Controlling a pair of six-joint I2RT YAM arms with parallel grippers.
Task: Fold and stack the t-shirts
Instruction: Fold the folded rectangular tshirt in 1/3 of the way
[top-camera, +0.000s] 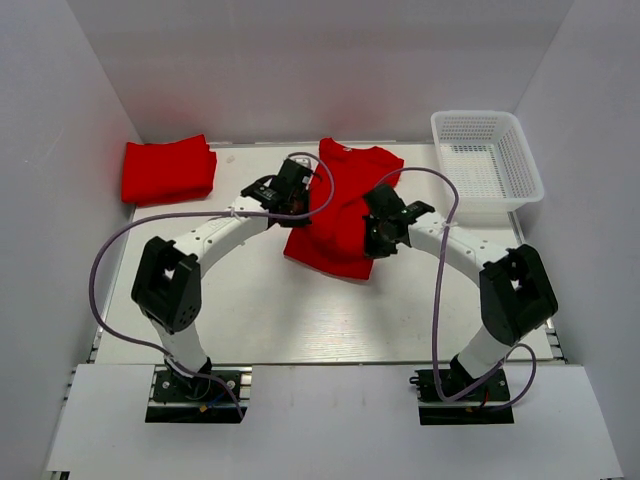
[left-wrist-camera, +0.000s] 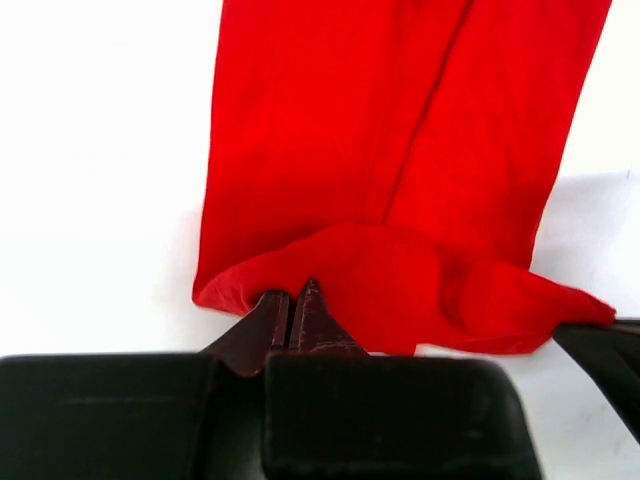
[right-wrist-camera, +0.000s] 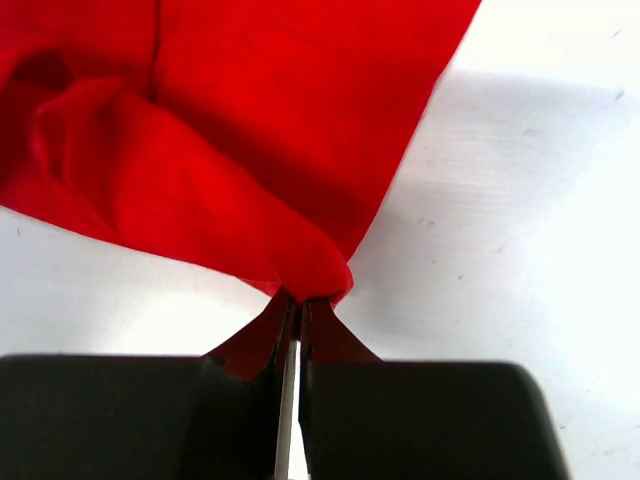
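Note:
A red t-shirt (top-camera: 345, 180) lies partly folded in the middle of the white table, its near edge lifted. My left gripper (top-camera: 303, 205) is at that edge's left corner, and the left wrist view shows the gripper (left-wrist-camera: 295, 297) shut on a bunched fold of the t-shirt (left-wrist-camera: 400, 150). My right gripper (top-camera: 368, 232) is at the right corner; in the right wrist view the gripper (right-wrist-camera: 298, 300) pinches a rolled corner of the t-shirt (right-wrist-camera: 250, 100). A second red t-shirt (top-camera: 168, 170) lies folded at the back left.
A white mesh basket (top-camera: 487, 160) stands at the back right. White walls close in the table on the left, back and right. Both arms' purple cables (top-camera: 100, 260) loop out over the table's sides.

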